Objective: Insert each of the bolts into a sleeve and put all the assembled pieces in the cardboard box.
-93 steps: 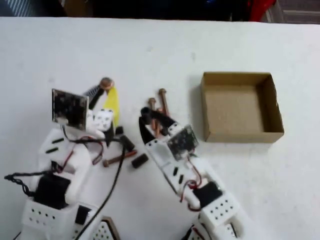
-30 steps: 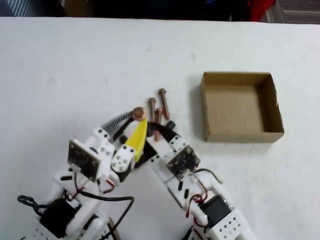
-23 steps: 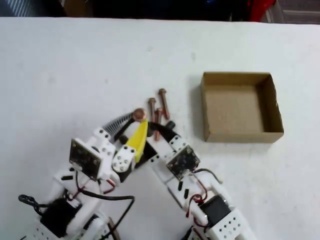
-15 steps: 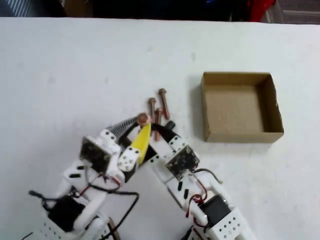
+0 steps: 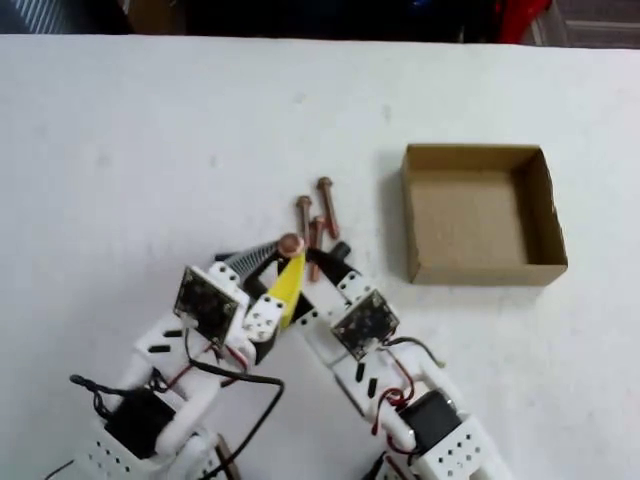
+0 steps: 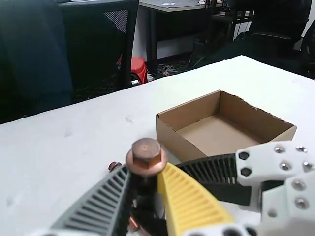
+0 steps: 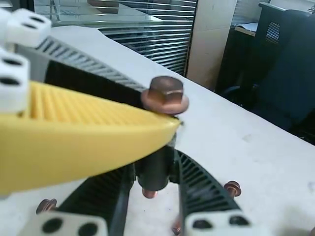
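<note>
My left gripper [image 5: 287, 250], with one grey and one yellow finger, is shut on a copper bolt [image 5: 290, 242] just under its head [image 6: 146, 153]. My right gripper [image 5: 322, 260] meets it from the right, its black fingers [image 7: 196, 189] shut on a black sleeve [image 7: 155, 169]. The bolt head [image 7: 165, 96] stands right above the sleeve, and a copper tip shows under the sleeve's lower end. The open cardboard box [image 5: 483, 213] stands empty to the right, also ahead of the left gripper [image 6: 146, 172] as the box [image 6: 221, 123].
Three loose copper bolts [image 5: 314, 215] lie on the white table just beyond both grippers, two of them in the right wrist view [image 7: 231, 188]. A black cable [image 5: 240, 400] trails by the left arm's base. Open table lies to the far left and behind the box.
The left arm has swung right and down from the table's left side, carrying the bolt to the right gripper's sleeve. In the last second it edged a little further right.
</note>
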